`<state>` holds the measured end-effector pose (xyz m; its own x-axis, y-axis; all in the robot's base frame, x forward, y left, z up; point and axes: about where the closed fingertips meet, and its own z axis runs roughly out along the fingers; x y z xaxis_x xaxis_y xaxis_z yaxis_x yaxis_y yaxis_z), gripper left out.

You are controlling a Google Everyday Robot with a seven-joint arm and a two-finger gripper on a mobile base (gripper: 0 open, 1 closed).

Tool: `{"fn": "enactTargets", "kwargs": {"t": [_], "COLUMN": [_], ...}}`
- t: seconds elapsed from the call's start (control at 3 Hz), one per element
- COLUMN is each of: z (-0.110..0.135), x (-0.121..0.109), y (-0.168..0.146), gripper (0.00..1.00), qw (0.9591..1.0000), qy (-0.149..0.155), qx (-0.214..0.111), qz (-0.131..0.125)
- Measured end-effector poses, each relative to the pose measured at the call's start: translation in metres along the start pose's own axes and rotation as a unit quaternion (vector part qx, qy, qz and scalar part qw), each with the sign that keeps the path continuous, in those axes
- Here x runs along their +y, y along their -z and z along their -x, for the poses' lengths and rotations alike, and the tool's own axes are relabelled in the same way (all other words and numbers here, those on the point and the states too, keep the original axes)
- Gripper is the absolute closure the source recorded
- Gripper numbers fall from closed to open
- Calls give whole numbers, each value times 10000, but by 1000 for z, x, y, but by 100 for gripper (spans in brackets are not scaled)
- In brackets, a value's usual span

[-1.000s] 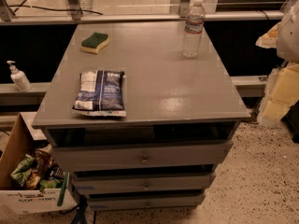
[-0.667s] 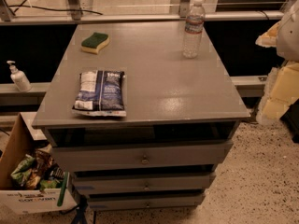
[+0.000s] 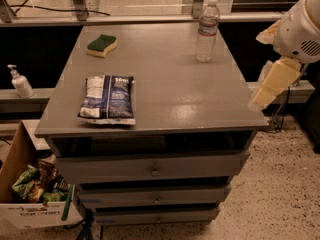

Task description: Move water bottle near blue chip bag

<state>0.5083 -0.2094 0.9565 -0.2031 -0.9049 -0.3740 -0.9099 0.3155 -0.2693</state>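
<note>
The water bottle stands upright at the far right of the grey table top; it is clear and ribbed, with a white cap and a pale label band. The blue chip bag lies flat near the table's front left edge. My arm comes in from the right edge of the view. My gripper hangs beside the table's right edge, lower than and to the right of the bottle, touching neither object. The bottle and the bag are far apart.
A green and yellow sponge lies at the far left of the table. A white pump bottle stands on a ledge at left. A cardboard box of snack packets sits on the floor at front left. Drawers face front.
</note>
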Motion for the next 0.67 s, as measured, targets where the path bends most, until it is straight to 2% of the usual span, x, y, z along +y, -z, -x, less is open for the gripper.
{"fn": "enactTargets", "kwargs": {"t": [0.33,0.67], "z": [4,-2], "x": [-41,-82], "y": [-33,-61], "gripper": [0,0], "qw": [9995,9985], "qy": [-49,-252], "qx": [-293,-428], "qz": [-140,-247]}}
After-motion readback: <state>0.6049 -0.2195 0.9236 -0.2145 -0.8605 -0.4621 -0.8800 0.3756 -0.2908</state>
